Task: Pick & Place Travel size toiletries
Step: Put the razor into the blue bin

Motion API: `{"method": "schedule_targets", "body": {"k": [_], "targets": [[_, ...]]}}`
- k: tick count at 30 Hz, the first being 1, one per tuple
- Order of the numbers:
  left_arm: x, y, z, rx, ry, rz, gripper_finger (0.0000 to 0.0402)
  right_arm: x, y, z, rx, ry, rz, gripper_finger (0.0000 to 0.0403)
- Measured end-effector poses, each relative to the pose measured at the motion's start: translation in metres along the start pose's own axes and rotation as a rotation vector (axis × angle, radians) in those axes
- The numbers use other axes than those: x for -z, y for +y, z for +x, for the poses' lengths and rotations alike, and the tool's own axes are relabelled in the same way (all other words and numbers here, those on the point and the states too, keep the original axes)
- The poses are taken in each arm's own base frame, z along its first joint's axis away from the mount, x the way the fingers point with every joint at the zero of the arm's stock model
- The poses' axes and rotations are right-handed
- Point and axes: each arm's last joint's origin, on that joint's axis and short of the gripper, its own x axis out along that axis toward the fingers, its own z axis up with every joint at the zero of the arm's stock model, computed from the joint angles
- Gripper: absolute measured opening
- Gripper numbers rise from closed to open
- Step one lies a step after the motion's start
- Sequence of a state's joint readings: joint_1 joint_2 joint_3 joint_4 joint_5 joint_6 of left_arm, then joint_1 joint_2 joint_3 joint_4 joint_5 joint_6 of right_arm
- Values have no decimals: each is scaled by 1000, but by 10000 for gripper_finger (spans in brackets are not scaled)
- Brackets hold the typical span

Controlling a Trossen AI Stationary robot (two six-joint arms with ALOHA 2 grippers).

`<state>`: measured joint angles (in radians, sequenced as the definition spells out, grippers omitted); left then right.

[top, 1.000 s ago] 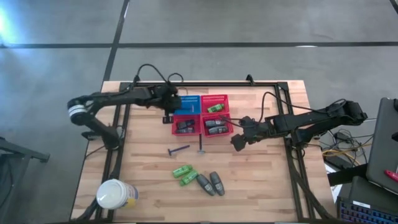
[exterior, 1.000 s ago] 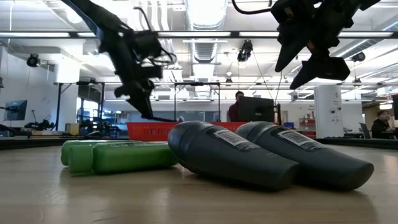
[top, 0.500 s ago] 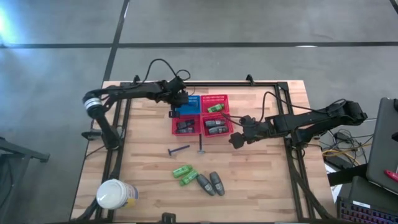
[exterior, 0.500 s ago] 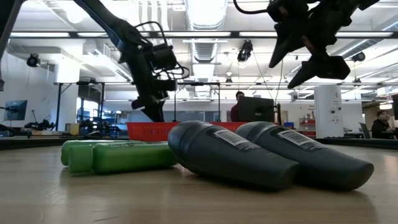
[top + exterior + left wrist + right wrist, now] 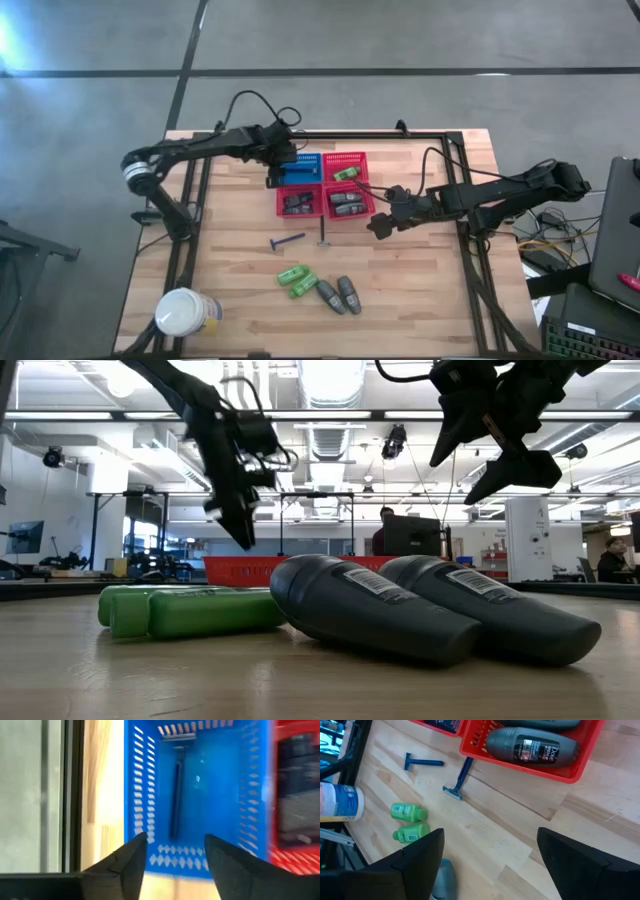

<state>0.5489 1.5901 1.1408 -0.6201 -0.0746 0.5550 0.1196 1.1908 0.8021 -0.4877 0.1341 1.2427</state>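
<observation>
- On the near middle of the wooden table [image 5: 420,290], two green bottles [image 5: 295,279] and two grey bottles [image 5: 339,294] lie loose, side by side; more toiletries already sit in the red baskets [image 5: 345,201].
- Right gripper [image 5: 378,226] hovers just right of the red baskets, fingers spread wide and empty; its arm reaches in low from the right edge.
- Left gripper [image 5: 172,852] hangs above the blue basket [image 5: 195,795], fingers parted and holding nothing; a razor [image 5: 175,795] lies inside. Its arm stretches across the far left of the table.
- Risk, as a judgement: the rounded grey bottles may roll or slip from a pinch placed off-centre.
- Risk: the paired bottles touch, so a finger descending between them could push the neighbour away.
- Risk: two razors [image 5: 440,775] lie loose between baskets and bottles and could be swept aside by a low approach.
</observation>
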Motion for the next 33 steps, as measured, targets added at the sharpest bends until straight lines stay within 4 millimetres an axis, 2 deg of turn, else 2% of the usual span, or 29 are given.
{"method": "schedule_targets", "body": {"k": [3,6,9,13,16,21,27,33], "targets": [[3,-11,-28,125,-57,-57,224,0,0,0,2,1,-19,327],[4,-35,-54,253,-129,-88,224,0,0,0,3,2,-43,336],[8,-73,-72,248,-142,3,219,0,-1,0,6,3,-63,343],[16,-130,-81,285,-153,76,218,0,-1,0,6,3,-77,351],[24,-163,-80,342,-133,19,220,0,-1,0,6,3,-91,354],[34,-195,-61,369,-107,-134,220,0,-1,0,6,5,-122,344],[37,-209,-39,342,-108,-225,220,0,-1,0,8,7,-129,329],[35,-218,-17,290,-62,-236,220,1,-1,0,6,12,-128,317]]}}
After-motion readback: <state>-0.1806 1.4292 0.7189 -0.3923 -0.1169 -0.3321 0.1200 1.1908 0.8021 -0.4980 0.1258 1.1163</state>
